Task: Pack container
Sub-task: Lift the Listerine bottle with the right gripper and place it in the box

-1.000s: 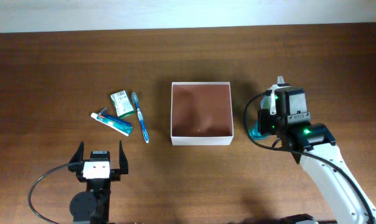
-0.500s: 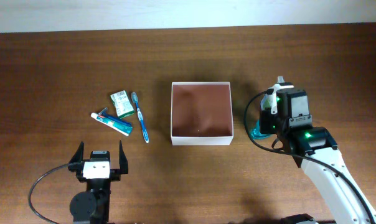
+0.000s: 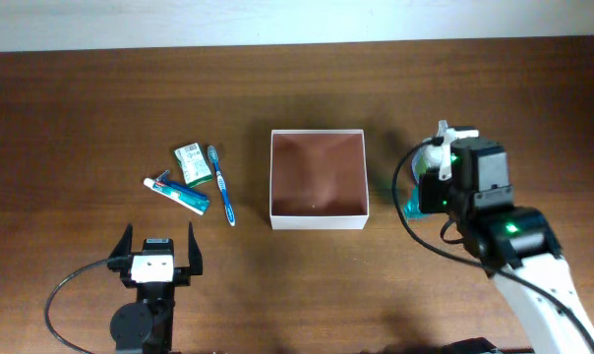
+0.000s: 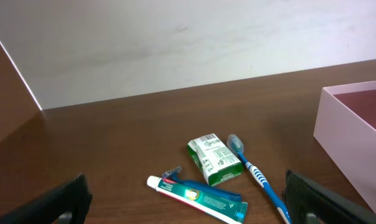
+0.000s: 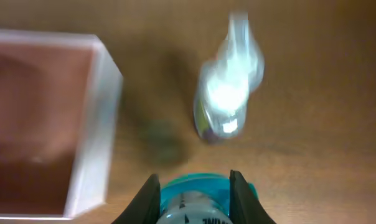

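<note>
Between the fingers (image 5: pixel 150 198) of the right gripper (image 5: pixel 194 186) sits a teal item (image 5: pixel 197 200) with a round top, clamped from both sides. What kind of item it is cannot be told. Just beyond it, toward 12 o'clock in the wrist view, a pale glossy bottle (image 5: pixel 228 102) lies on the wooden table (image 3: pixel 81 98), too blurred to read further. At 9 o'clock from that grip stands the container (image 3: pixel 317 218), a square shallow box with thin white walls and a reddish-brown inside. It is open-topped, sits near the middle of the table, and has nothing visible in it.

Over at 7 o'clock from the container, the left gripper (image 3: pixel 159 232) hangs with its jaws spread wide and nothing between them. At 12 o'clock from it, and at 9 o'clock from the container, lies a small cluster of toiletries. A green-white packet (image 4: pixel 214 160) lies beside a blue toothbrush (image 4: pixel 258 176). At 6 o'clock from the packet is a toothpaste tube (image 4: pixel 197 197), with a razor head (image 4: pixel 172 172) touching its top edge.
</note>
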